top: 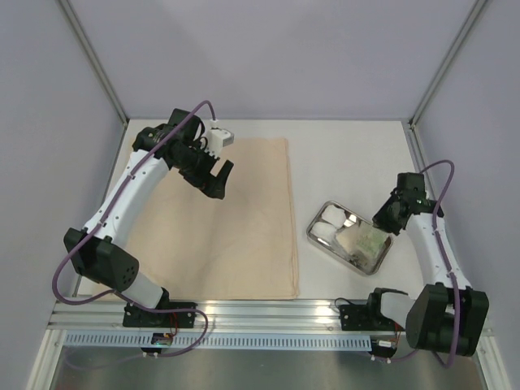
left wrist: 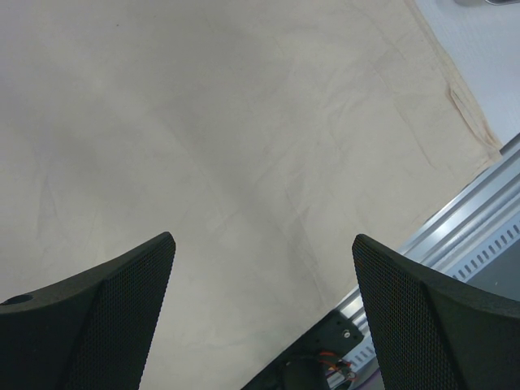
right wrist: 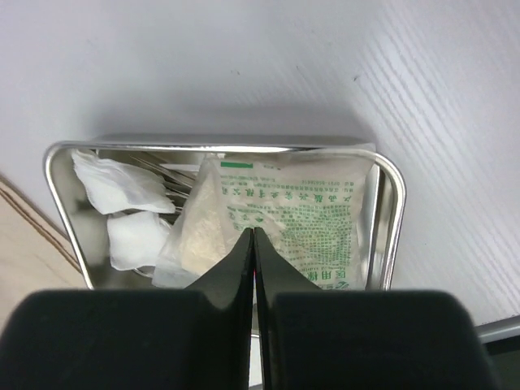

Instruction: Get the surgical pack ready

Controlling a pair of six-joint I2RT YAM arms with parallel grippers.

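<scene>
The beige cloth sheet point(top: 236, 236) lies flat on the left half of the table and fills the left wrist view point(left wrist: 244, 122). My left gripper point(top: 221, 180) hangs open and empty above its far part point(left wrist: 264, 244). The steel tray point(top: 313, 231) sits right of the cloth. In the right wrist view the tray point(right wrist: 390, 219) holds white gauze squares point(right wrist: 122, 187), a green-printed packet point(right wrist: 301, 211) and thin metal instruments point(right wrist: 175, 175), mostly hidden under them. My right gripper point(top: 384, 218) is shut with nothing between its jaws, just above the packet point(right wrist: 253, 231).
An aluminium rail point(top: 268, 313) runs along the near table edge, close to the cloth's near hem point(left wrist: 479, 211). Grey walls and frame posts point(top: 97, 73) enclose the table on three sides.
</scene>
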